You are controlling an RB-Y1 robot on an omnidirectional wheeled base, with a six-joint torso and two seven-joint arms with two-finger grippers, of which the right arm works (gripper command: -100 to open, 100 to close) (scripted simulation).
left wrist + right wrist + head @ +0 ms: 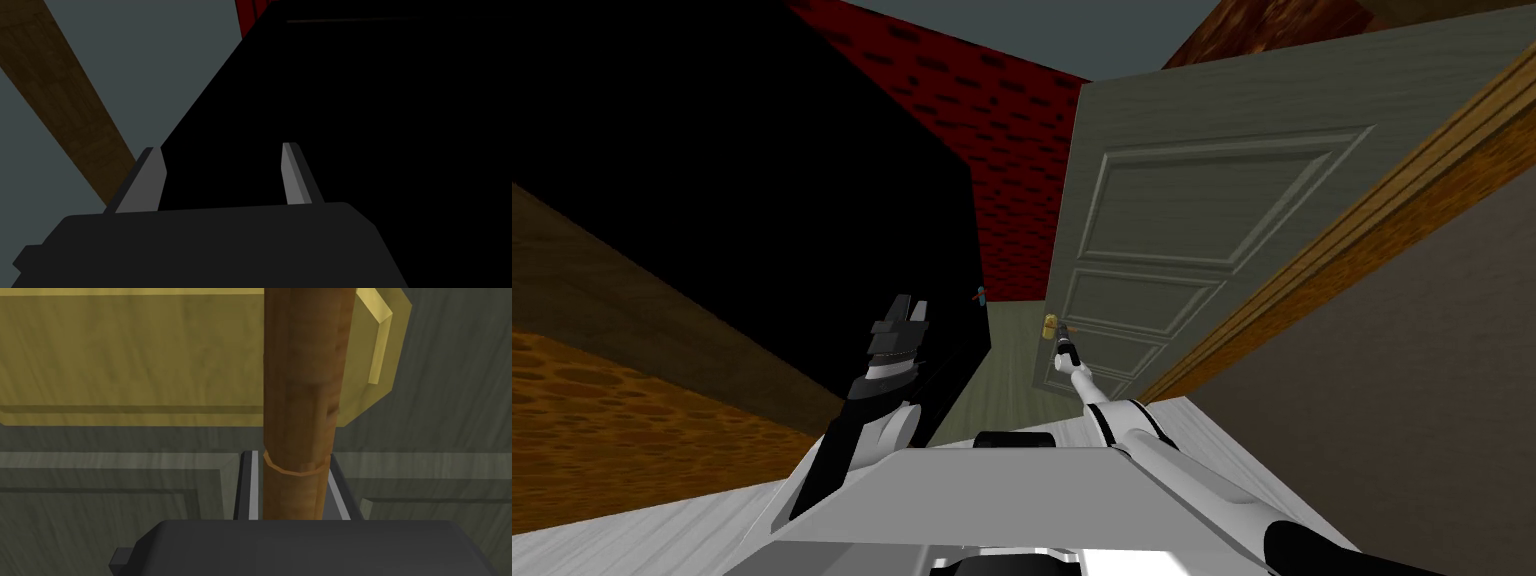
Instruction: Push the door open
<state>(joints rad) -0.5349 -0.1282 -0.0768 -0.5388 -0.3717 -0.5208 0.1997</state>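
- Though short of complete, judged well begun; found grey-green panelled door (1212,150) at 1 o'clock standing ajar, with a strip of floor and red brick wall (1012,150) on view past its free edge at 12 o'clock.
- Judged outstanding: a further push to swing the leaf wider, away from the wooden frame (1362,260) at 2 o'clock; extent needed not determinable.
- Noted right gripper (1063,352) at 12 o'clock, up against the door near its free edge; fingers partly open around the brown lever handle (302,388), not pressing both its sides, in front of the brass plate (130,363); placement judged sound for pushing.
- Noted left gripper (900,325) at 10 o'clock, raised well apart from the door; fingers spread wide, holding nothing, touching nothing; aimed toward a black area (712,150).
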